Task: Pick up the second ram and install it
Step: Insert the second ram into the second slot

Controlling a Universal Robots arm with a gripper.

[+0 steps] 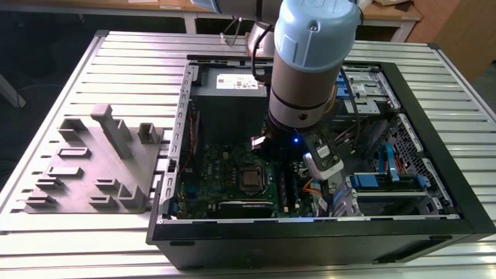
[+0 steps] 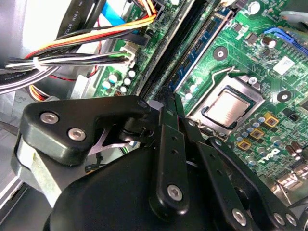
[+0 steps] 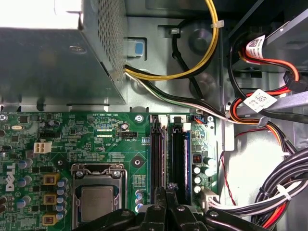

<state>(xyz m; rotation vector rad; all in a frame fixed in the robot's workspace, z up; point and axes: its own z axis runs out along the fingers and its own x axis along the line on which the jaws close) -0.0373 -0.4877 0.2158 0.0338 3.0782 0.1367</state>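
Right up against the lens in the second wrist view you've got the gripper (image 2: 169, 96). Its black fingers (image 2: 167, 130) are pressed together at the tips, and I can't see anything pinched between them. The tips sit low over the near end of the long black memory sockets (image 2: 166, 50). Just beside them a blue-green stick stands on edge in a socket, and I take that to be the second ram (image 2: 204, 41). The CPU socket (image 2: 230, 107) is on its far side, and a cable bundle (image 2: 91, 45) runs on the other side.

In the first wrist view it's the same story. The gripper (image 3: 166, 190) is closed over the sockets (image 3: 156, 154), and the ram's (image 3: 186, 159) blue edge runs alongside, on the motherboard (image 3: 96, 139). I can't tell if it's fully clicked in.

In the exterior view the arm (image 1: 310, 58) reaches down into the open case (image 1: 310, 247) on the slatted tabletop (image 1: 124, 52). It's next to the grey power supply (image 1: 229, 102).

Handling-wise, you should expect the stick to be light, thin, stiff and easy to crack. I'd say hold it by the bare edges, not the chips or contacts, and keep any push square along the top edge.
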